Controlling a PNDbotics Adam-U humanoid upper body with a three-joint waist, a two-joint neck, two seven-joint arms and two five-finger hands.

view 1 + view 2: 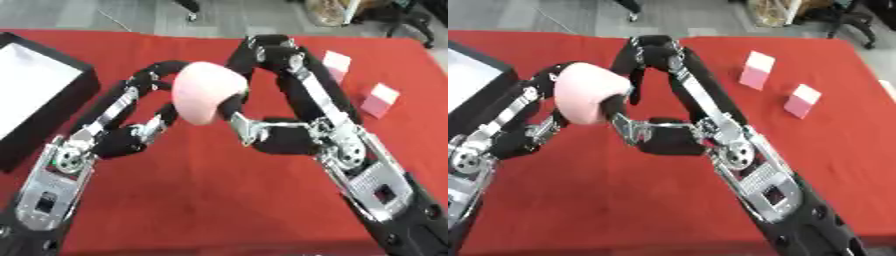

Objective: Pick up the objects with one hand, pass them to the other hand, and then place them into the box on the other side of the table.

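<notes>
A smooth, rounded pale pink object (206, 92) sits mid-frame, clasped by curled fingers of the right hand (262, 75), above red cloth (201, 195), black box (52, 100) at left.

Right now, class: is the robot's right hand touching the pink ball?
Touching. In the left eye view the right hand's thumb presses against the side of the pink ball, with no red cloth showing between them.

A red-clothed table (623, 200) carries a black box (52, 105) and two pink blocks (756, 70).
</notes>
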